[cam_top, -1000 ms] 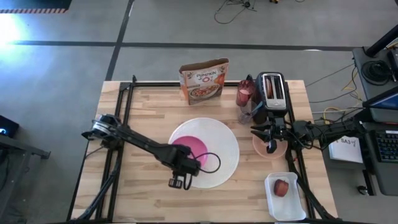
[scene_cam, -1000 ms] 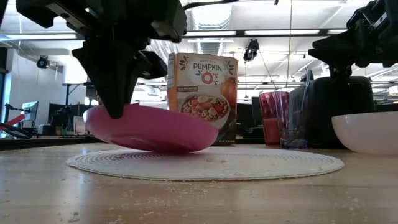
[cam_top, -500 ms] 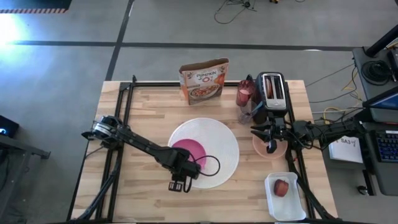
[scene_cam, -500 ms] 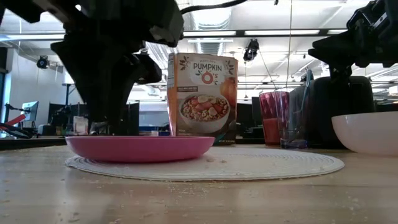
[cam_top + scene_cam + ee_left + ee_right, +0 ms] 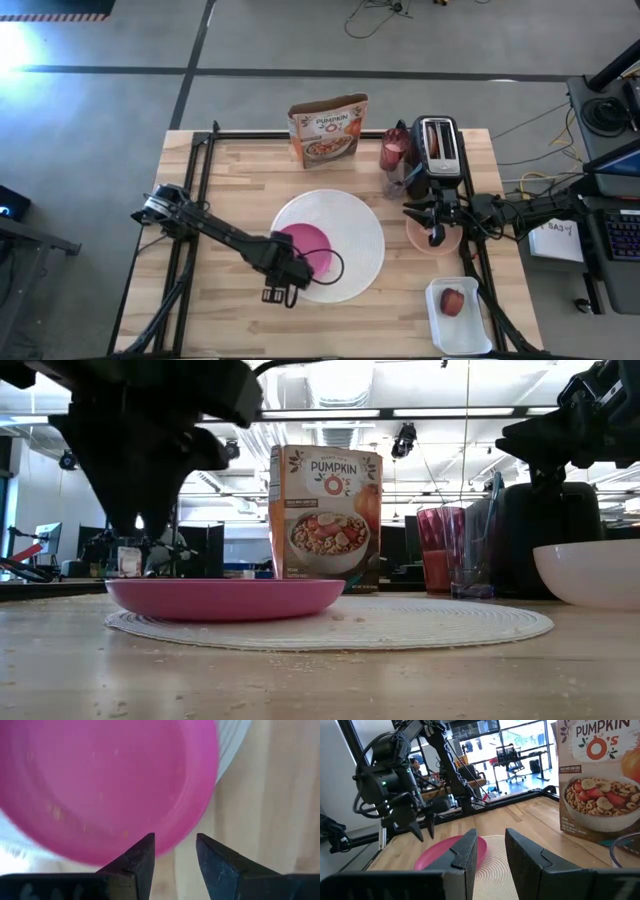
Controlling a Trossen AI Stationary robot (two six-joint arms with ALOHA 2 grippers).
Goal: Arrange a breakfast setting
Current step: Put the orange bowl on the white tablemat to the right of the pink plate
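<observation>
Left tool (image 5: 175, 857) apart, right tool (image 5: 490, 852) idle

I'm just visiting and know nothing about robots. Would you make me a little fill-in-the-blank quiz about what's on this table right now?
1. The magenta plate lies flat on top of the large round ______ placemat.
2. The left gripper, fingers apart, holds ______.
3. The word printed largest on the cereal box is ______.
4. The right gripper hangs over the peach ______ beside the white placemat.

Missing words: white; nothing; PUMPKIN; bowl
</observation>
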